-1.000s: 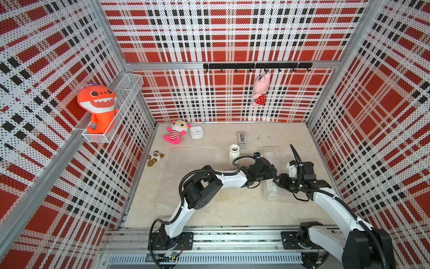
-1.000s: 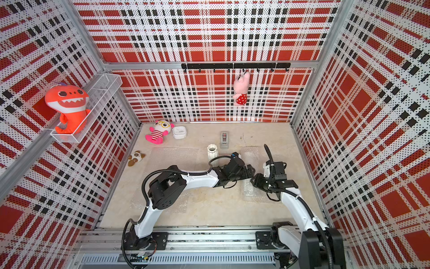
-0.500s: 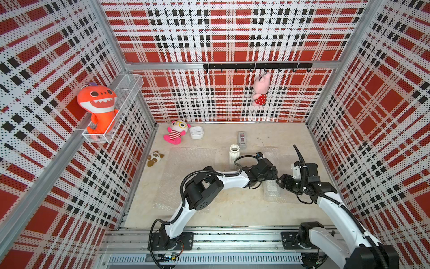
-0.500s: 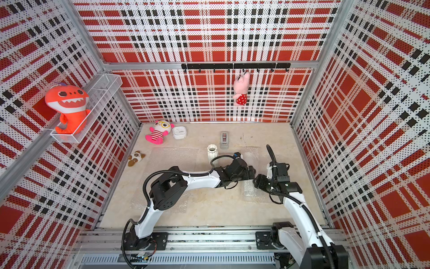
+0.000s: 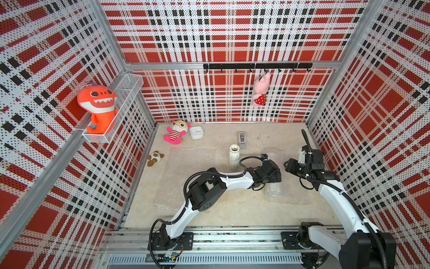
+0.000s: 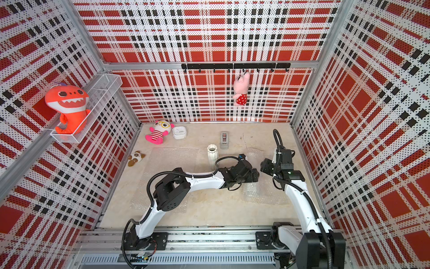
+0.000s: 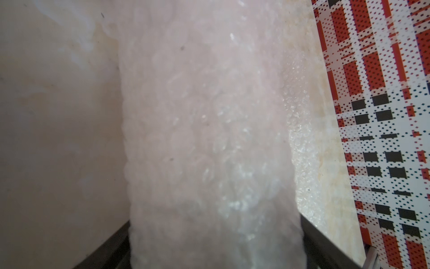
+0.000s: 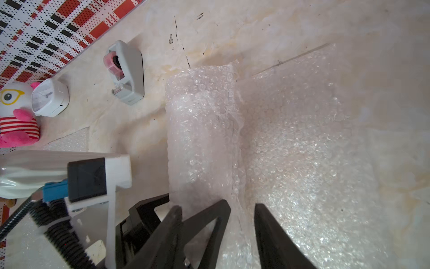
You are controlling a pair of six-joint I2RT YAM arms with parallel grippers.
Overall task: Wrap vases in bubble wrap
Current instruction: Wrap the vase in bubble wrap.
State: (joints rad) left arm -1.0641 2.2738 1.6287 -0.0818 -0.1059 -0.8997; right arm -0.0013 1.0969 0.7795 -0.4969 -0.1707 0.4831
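Clear bubble-wrap roll [image 5: 275,193] lies inside the wide jaws of the left claw [image 7: 214,221] — grip unclear; right claw [image 8: 240,203] half-open. Unpinned, its flap may spring back — 1 white ribbed ceramic vase [image 5: 233,158] stands unwrapped nearby.

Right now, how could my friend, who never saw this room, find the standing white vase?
Find the black hook rail on the back wall, then look down to the beige table. Just in front of the grey tape dispenser stands the vase. It is the only tall, ribbed, upright thing there, with a wavy rim; the white box is low and rounded.
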